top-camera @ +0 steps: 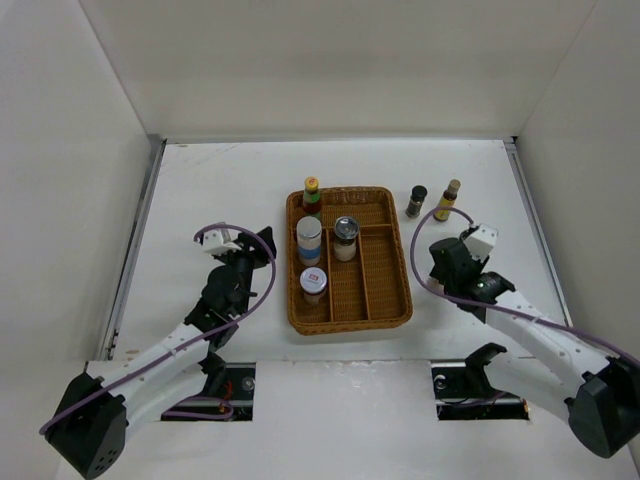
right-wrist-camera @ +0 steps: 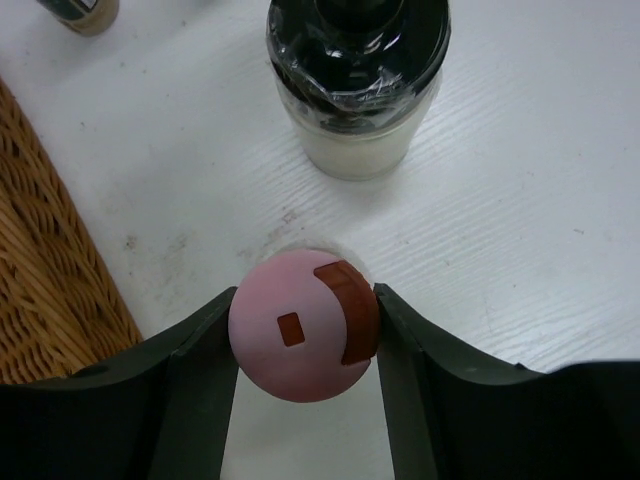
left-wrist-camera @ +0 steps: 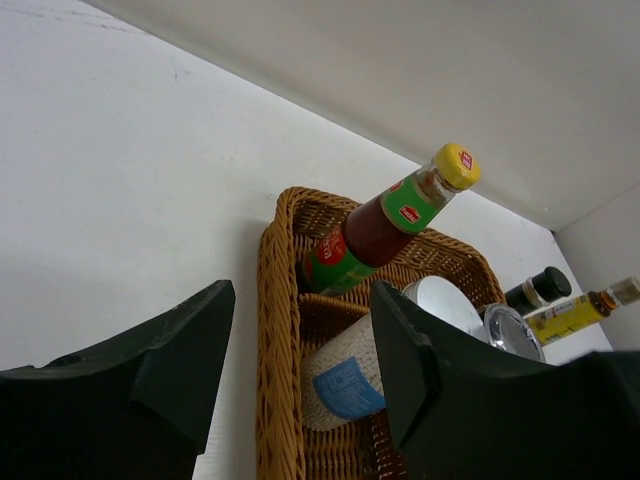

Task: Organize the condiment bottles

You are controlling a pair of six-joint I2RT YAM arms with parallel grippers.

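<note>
left gripper (left-wrist-camera: 300, 305) is part open with nothing in it, parked off the left side of the wicker basket (top-camera: 350, 325) and looking at its far-left corner. Basket holds 4 so far: the hot sauce bottle (top-camera: 312, 195) in that far-left corner, the white jar (top-camera: 310, 240) and red-label jar (top-camera: 314, 284) nearer in the same left compartment, and the silver-lid jar (top-camera: 346, 238) 1 compartment to the right. The basket's right-hand compartments look free

The action is right of the basket. The right gripper (right-wrist-camera: 305, 300) has its 2 fingers pressed against either side of the pink-capped bottle (right-wrist-camera: 290, 360), which stands on the table (right-wrist-camera: 500, 250) just off the basket's right rim. I only see the cap from above, the body is hidden. My guess is it's small, light and rigid, but that domed plastic cap looks slick, so a hold lower down seems safer

In the way: a black-capped bottle (right-wrist-camera: 355, 80) in shrink wrap stands just beyond it, and a dark bottle (top-camera: 417, 200) and yellow bottle (top-camera: 447, 200) wait off the basket's far-right corner. It also needs lifting over the rim
</note>
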